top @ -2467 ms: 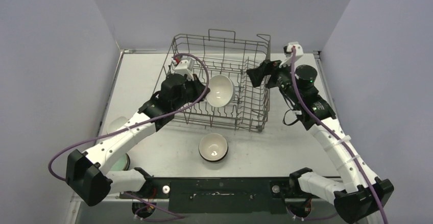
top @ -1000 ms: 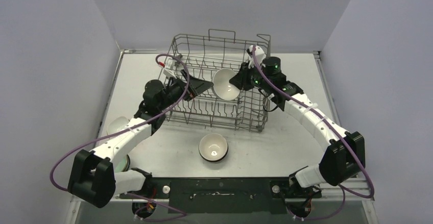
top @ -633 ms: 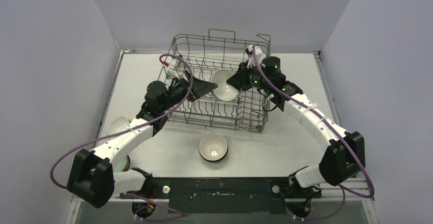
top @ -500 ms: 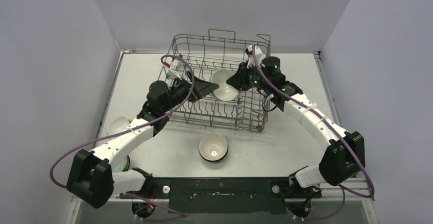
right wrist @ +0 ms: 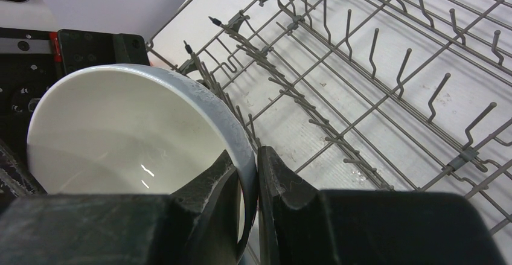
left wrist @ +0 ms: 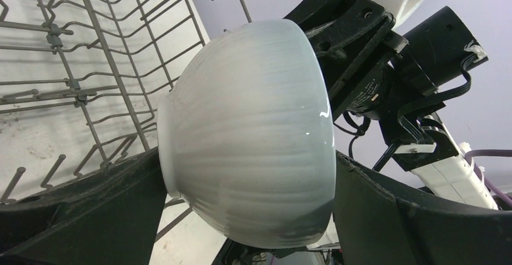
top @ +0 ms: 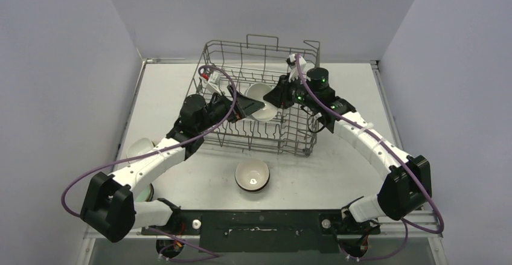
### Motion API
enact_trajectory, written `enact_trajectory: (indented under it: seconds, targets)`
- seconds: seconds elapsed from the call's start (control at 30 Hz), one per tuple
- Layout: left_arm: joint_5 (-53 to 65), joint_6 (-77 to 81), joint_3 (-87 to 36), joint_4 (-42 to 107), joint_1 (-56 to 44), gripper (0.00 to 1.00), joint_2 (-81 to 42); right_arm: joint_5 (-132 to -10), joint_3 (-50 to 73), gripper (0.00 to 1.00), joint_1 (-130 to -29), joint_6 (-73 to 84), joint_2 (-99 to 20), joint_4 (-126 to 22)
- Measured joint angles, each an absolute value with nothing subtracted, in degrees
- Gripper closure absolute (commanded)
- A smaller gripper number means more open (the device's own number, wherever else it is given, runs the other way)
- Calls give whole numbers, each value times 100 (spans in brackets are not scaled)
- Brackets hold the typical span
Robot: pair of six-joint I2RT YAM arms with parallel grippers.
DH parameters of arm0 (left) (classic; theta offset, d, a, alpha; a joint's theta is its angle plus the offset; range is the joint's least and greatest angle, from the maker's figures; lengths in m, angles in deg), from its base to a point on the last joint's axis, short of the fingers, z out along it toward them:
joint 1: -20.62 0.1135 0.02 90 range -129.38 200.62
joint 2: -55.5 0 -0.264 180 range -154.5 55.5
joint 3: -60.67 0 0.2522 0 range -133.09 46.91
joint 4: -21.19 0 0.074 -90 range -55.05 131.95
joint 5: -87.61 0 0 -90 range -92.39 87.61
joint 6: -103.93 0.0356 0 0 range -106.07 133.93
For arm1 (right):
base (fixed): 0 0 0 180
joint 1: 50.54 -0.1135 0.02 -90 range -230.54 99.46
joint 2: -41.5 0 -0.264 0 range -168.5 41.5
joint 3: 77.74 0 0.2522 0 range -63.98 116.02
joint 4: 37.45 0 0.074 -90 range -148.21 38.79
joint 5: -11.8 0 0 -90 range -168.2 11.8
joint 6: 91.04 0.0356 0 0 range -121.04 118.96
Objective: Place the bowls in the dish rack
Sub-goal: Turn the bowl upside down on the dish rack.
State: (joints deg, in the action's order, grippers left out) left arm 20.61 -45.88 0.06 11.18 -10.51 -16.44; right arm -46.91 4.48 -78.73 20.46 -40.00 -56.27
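A pale grey-white bowl point(top: 261, 103) point(left wrist: 253, 132) point(right wrist: 121, 132) hangs on its side above the dish rack point(top: 296, 135) point(left wrist: 90, 47) point(right wrist: 374, 66). My right gripper point(top: 276, 99) point(right wrist: 250, 168) is shut on its rim, one finger inside and one outside. My left gripper point(top: 249, 105) point(left wrist: 247, 217) stands wide open around the same bowl, one finger by the foot and the other by the rim; whether they touch it I cannot tell. A second bowl point(top: 252, 174), white inside, sits upright on the table in front of the rack.
A white bowl point(top: 139, 149) and a pale green bowl point(top: 145, 191) lie at the table's left edge, partly hidden by my left arm. The rack's upright tines stand under the held bowl. Walls close in the table on three sides.
My left gripper has moved right and now straddles the bowl that the right gripper holds. The right gripper and bowl have shifted slightly left and down above the rack.
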Motion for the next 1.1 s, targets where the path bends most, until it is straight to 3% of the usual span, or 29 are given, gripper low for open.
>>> enact_trajectory:
  seconds: [0.2,0.4,0.47,0.57,0.67,0.83,1.0,1.1]
  targets:
    - [2194,-4787,-1,869,-1051,32,-1764,-4645,448,93,-7875,2052,-3997,-5581]
    - [2181,-4756,-1,819,-1034,58,-1823,-4682,448,84,-7875,2041,-3993,-5601]
    - [2186,-4758,-1,819,-1032,55,-1823,-4687,448,84,-7877,2044,-3993,-5598]
    - [2188,-4758,-1,819,-1030,29,-1823,-4693,448,93,-7875,2044,-3993,-5598]
    - [2194,-4752,-1,827,-1023,13,-1823,-4757,448,95,-7877,2020,-3993,-5601]
    - [2225,-4793,2,819,-995,12,-1764,-4886,448,95,-7881,1972,-3987,-5598]
    - [2229,-4795,63,817,-966,25,-1609,-4881,448,95,-7921,1993,-3938,-5561]
    - [2227,-4802,80,817,-947,26,-1580,-4879,448,95,-7930,2031,-3910,-5542]
